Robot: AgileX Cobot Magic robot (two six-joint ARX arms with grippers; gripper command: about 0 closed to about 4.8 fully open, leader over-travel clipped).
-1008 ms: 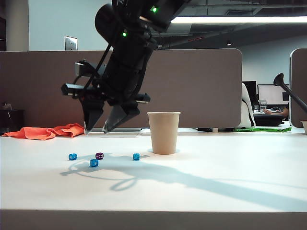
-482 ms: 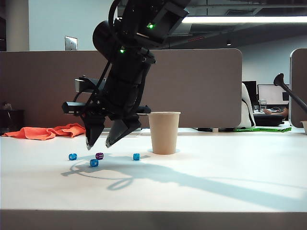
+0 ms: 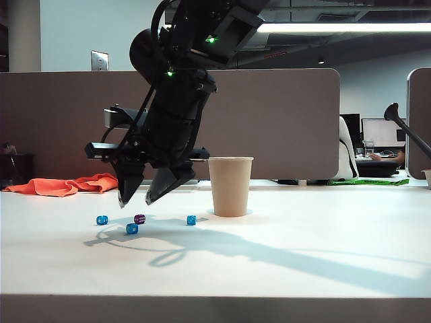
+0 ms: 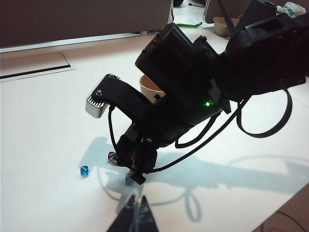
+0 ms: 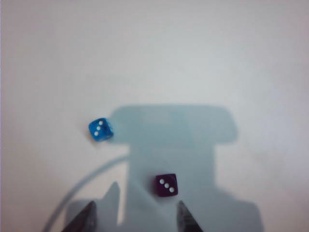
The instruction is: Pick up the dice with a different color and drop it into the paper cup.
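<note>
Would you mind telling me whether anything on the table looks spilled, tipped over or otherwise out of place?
Nothing stands out. The paper cup stands upright, and the purple die and three blue dice lie scattered beside it. The right gripper hangs open above them. An orange cloth lies crumpled at the table's far edge.

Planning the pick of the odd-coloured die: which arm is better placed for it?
The right. Its open tool hangs just above the purple die, which shows between its fingertips in its wrist view. The left tool sits farther away, only watching.
</note>
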